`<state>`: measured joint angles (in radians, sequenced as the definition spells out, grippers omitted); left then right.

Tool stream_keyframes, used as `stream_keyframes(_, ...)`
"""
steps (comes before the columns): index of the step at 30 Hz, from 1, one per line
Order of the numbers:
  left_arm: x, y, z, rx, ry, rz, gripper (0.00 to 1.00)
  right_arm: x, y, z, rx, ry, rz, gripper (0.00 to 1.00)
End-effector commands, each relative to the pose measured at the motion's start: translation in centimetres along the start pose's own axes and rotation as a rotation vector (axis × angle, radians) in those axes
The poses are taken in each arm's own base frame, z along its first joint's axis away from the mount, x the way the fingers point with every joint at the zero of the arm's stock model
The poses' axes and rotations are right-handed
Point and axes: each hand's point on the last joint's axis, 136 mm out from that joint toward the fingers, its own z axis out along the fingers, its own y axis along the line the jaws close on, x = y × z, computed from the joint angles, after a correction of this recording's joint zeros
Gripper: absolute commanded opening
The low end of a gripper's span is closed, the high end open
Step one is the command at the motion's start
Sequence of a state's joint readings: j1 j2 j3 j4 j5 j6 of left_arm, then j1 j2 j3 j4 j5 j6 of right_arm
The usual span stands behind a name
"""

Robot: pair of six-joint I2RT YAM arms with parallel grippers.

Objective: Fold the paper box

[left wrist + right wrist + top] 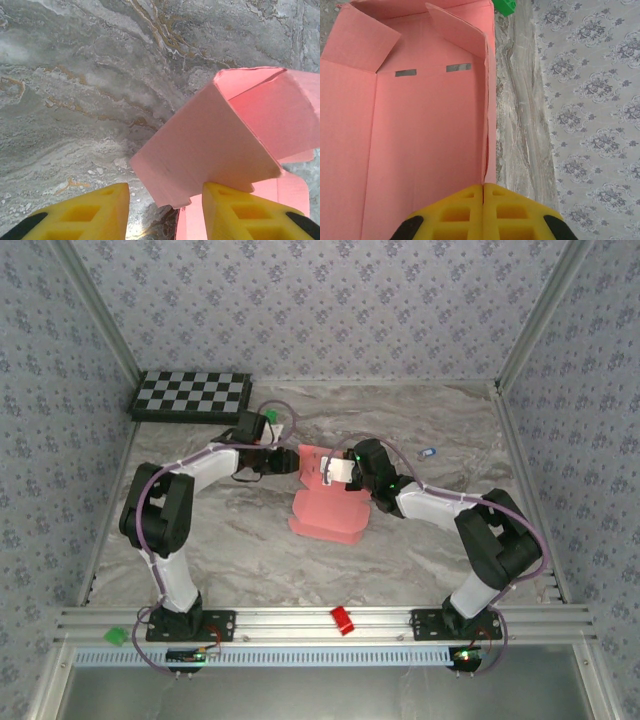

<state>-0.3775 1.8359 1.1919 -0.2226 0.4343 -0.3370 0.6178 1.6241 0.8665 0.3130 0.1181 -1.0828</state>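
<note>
Right wrist: right gripper jaws pressed together on the thin side wall of the box; its open pink interior, with two slots near the far end, lies to their left. Left wrist: left gripper jaws apart, a raised flap corner over the gap and against the right finger, not squeezed. Top external: box partly folded at the middle of the table, between both grippers. Checkerboard at far left. Red block at near edge.
</note>
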Motion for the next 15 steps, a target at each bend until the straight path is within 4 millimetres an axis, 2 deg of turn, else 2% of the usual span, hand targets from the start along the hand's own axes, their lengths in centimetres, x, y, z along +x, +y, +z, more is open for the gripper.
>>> stream_keyframes(1, -1.5, -0.8, -2.2, 0.041, -0.094, 0.003, 0.41, -0.1, -0.5, 0.3, 0.015, 0.007, -0.016, 0.0)
stream_keyframes(5, -2.9, 0.0, -4.3, 0.018, -0.207, -0.014, 0.38, -0.2, -0.6, 0.4, 0.016, 0.004, -0.015, 0.0)
stream_keyframes(8, -3.7, 1.1, -5.1, -0.024, -0.255, -0.039, 0.32, -0.2, -0.6, 0.5, 0.015, 0.007, -0.017, 0.0)
stream_keyframes(11, -4.2, 2.6, -4.8, -0.071, -0.264, -0.082, 0.27, -0.1, -0.5, 0.6, 0.012, 0.008, -0.016, 0.0)
stream_keyframes(15, -4.6, 3.7, -3.1, -0.091, -0.212, -0.122, 0.27, -0.2, -0.4, 0.7, 0.009, 0.006, -0.018, 0.0)
